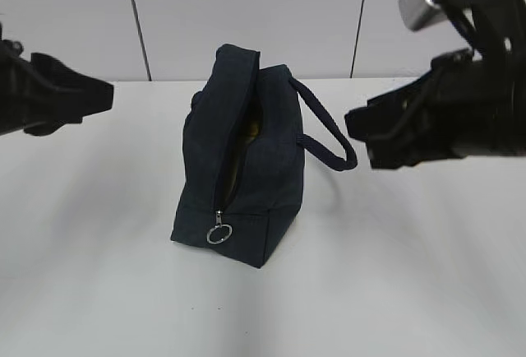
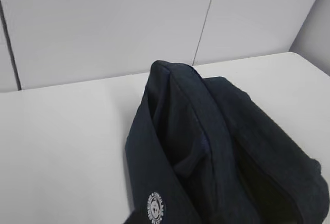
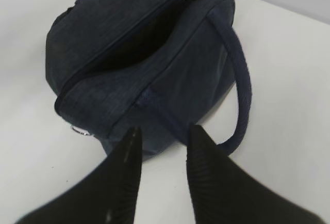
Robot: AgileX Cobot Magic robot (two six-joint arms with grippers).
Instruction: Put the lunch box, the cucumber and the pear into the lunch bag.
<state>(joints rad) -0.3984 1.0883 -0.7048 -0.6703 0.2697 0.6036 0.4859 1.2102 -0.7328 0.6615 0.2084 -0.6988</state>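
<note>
The dark navy lunch bag (image 1: 246, 168) stands in the middle of the white table, its zipper open along the top and down the near end, the silver ring pull (image 1: 219, 234) hanging low. A small yellowish-brown patch (image 1: 253, 129) shows inside the slit; I cannot tell what it is. The lunch box, the cucumber and the pear are otherwise hidden. My right gripper (image 3: 165, 129) is partly closed, just off the bag (image 3: 154, 74) by its loop handle (image 3: 243, 84). My left gripper (image 1: 86, 94) hovers left of the bag (image 2: 206, 157); its fingers do not show in the left wrist view.
The white table (image 1: 99, 275) lies bare around the bag. A pale panelled wall (image 1: 246, 11) closes off the back. The right arm (image 1: 460, 118) hangs above the table's right side.
</note>
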